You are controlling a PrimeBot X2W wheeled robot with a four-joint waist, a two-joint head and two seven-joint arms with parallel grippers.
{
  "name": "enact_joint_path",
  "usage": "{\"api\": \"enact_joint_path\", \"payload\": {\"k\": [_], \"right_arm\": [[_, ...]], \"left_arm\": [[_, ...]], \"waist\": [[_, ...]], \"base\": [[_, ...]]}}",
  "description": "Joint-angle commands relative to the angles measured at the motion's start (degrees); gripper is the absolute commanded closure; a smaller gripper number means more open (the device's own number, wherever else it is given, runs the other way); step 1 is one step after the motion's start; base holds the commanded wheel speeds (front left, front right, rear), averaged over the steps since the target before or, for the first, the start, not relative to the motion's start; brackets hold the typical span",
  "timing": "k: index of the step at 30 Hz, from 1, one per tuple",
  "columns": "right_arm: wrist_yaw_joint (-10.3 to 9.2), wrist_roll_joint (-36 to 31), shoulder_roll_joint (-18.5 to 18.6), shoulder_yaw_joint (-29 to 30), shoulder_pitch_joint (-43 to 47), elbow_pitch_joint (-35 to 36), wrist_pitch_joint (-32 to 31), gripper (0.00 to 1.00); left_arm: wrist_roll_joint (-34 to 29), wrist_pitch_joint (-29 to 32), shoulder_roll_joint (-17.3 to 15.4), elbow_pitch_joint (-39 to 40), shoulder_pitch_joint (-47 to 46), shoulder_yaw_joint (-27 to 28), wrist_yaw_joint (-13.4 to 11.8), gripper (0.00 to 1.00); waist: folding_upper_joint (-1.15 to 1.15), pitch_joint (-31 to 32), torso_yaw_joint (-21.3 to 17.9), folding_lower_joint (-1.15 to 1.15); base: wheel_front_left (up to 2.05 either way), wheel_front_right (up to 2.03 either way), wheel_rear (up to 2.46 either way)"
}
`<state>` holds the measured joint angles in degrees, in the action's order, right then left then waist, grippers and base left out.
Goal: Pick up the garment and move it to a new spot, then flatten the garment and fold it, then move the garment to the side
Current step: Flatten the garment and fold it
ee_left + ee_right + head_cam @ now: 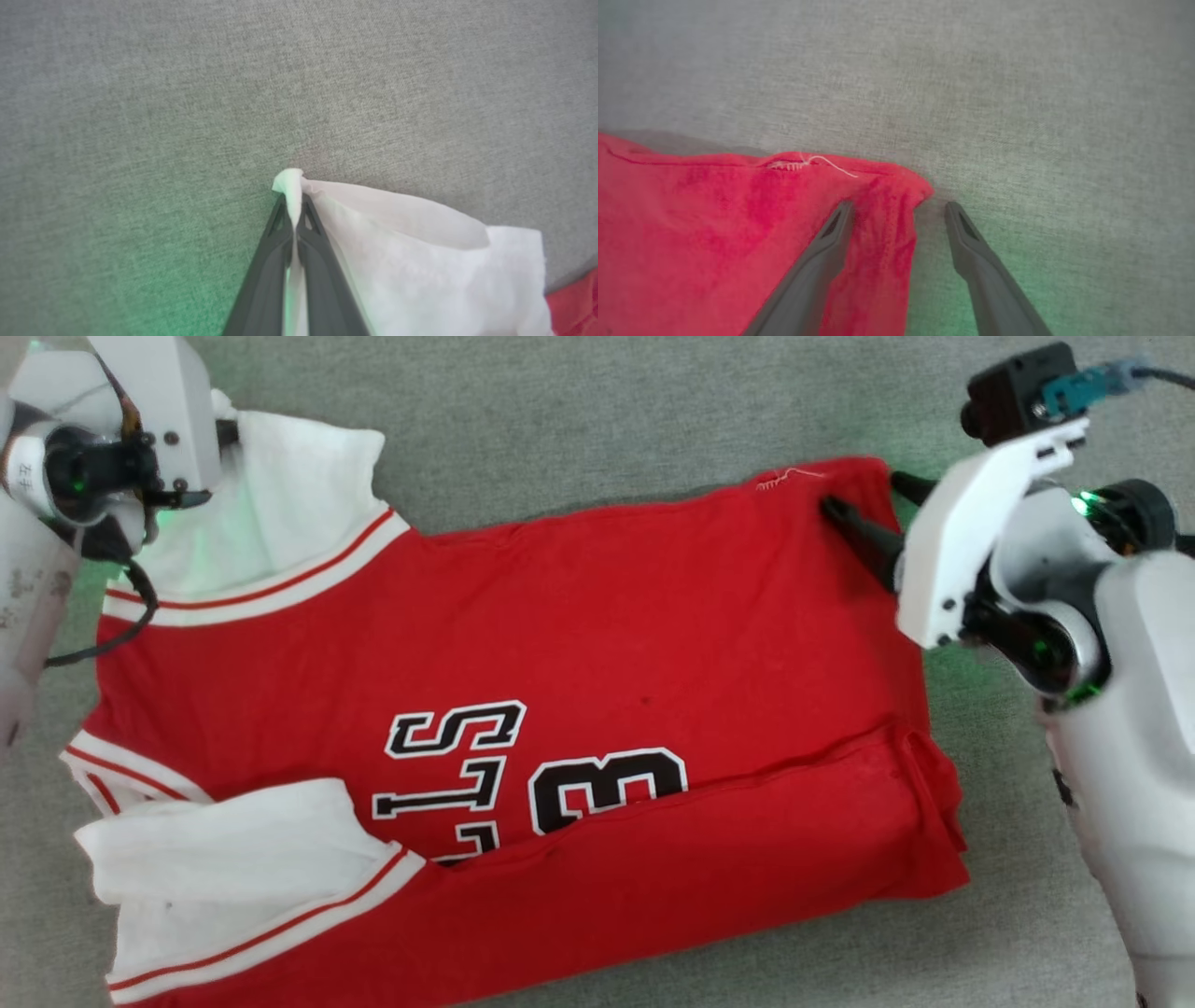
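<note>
While the L gripper (294, 205) is pinched shut on the cuff edge of the far white sleeve (411, 261) (10 o'clock in head view), the R gripper (901, 210) sits at 2 o'clock with its jaws well apart, holding nothing. One R finger lies on the red hem corner (896, 186); the other is on the grey woven surface (1064, 140) just beside it.

Garment (560, 635) lies spread over the surface, mid-frame in head view, collar end toward 9, hem toward 3. Near long edge looks folded up over the lower part of the black print (523, 775); second white sleeve (233, 859) rests at 7 o'clock. Loose white thread (831, 165) at the far hem.

Handling, my read:
- thin knit, light, zero stiffness, so it sags and drags w/ any single-point lift
- needs two grips, far edge, both ends: sleeve at 10, hem corner at 2
- R should close on both layers at the corner; hem seam is thicker, so better bite
- lift both ends level, else the body twists and the near fold may slip
- surface looks grippy, so expect drag if slid

Step est.: far-side lengthwise fold setup, roughly mid-task.
</note>
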<state>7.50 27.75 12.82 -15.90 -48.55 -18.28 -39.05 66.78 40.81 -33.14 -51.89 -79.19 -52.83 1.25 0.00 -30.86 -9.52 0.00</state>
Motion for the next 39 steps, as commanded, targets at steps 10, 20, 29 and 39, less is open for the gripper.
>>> {"api": "enact_joint_path", "payload": {"k": [10,20,29,39], "right_arm": [[-0.02,2.2,-1.7,-3.9,-7.2,-15.8,-6.9,1.0],[-0.03,3.4,1.0,-4.5,-8.3,-17.4,-2.9,1.0],[-0.03,5.9,7.3,-7.3,-3.2,-12.0,-1.4,1.0],[-0.03,8.9,15.9,-3.9,12.3,1.7,-4.6,1.0]], "left_arm": [[-0.8,-3.3,3.5,-3.2,1.9,-1.1,2.0,1.0],[0.0,-7.2,5.9,-5.0,0.5,-0.4,4.8,1.0],[1.5,-4.8,5.3,0.2,3.0,-1.9,6.1,1.0],[2.7,-0.9,-3.3,20.1,13.6,-4.3,2.3,1.0]], "waist": [[0.0,1.0,1.4,0.0],[0.0,6.9,4.8,0.0],[0.0,14.5,9.6,0.0],[0.0,21.4,13.6,0.0]], "base": [[0.0,0.0,0.0],[0.0,0.0,0.0],[0.0,0.0,0.0],[0.0,0.0,0.0]]}}
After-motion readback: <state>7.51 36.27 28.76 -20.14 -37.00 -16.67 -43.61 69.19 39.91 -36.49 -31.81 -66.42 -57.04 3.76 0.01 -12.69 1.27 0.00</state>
